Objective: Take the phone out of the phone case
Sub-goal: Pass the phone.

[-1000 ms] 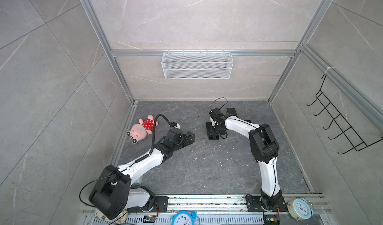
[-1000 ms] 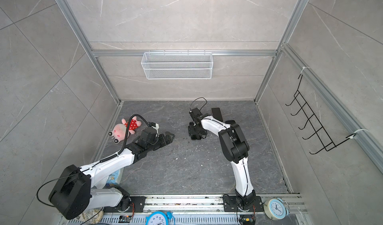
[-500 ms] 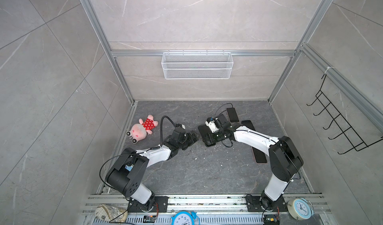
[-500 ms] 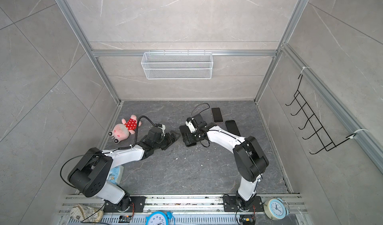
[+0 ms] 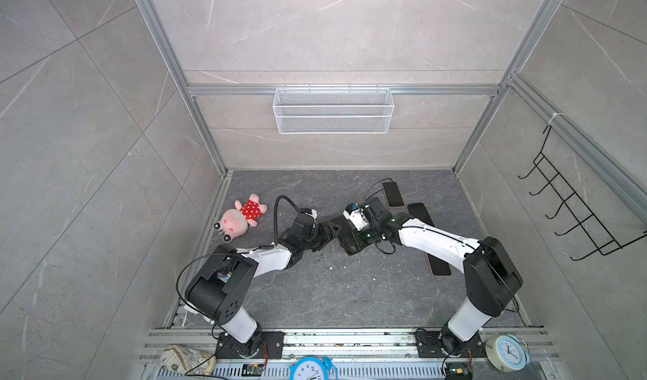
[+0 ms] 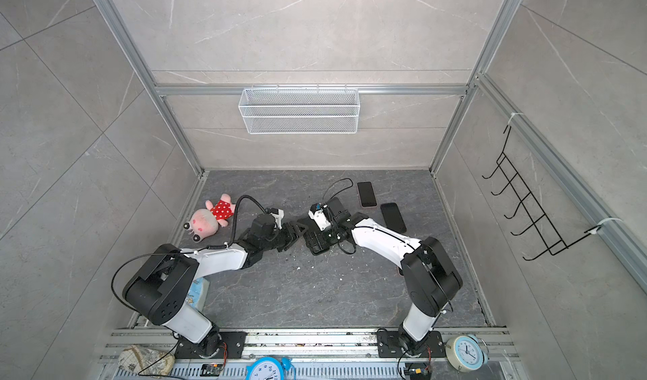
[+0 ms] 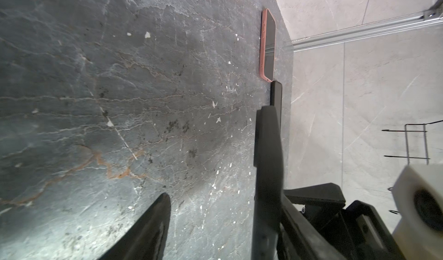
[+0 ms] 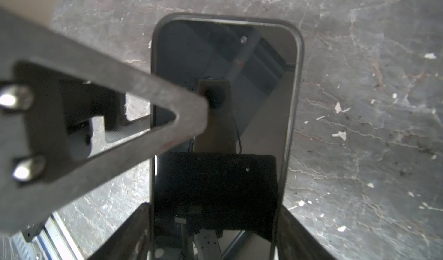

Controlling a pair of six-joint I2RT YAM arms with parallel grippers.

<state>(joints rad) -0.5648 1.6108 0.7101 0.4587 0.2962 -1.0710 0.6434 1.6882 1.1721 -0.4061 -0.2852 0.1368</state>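
Black edging is being shown all round the phone case (image 8: 298,103), with the phone (image 8: 263,98) still seated inside it, screen up; nothing is yet being pried out. The cased phone is being presented near the middle of the table (image 5: 350,290), between the two arms; it is being held lifted off the table there.

Compared with a second ago, it has been shifted a little toward the left arm. The left gripper (image 7: 215,152) has been brought closer to meet it, with its jaws narrowed from wide. This is being read as the approach to the prying step: one arm to steady the case, the other to work at its edge.

The right gripper (image 8: 213,206) is being kept clamped on the phone case, its jaws pressed against the two long sides at one end. The left jaws are being seen partly apart, with bare table between them and nothing gripped. One of its fingers (image 8: 155,98) is being reached across the case's long edge, though contact cannot be confirmed.

Farther out, a pink-cased phone (image 7: 267,45) and a plush toy (image 5: 241,215) are being left untouched on the table.
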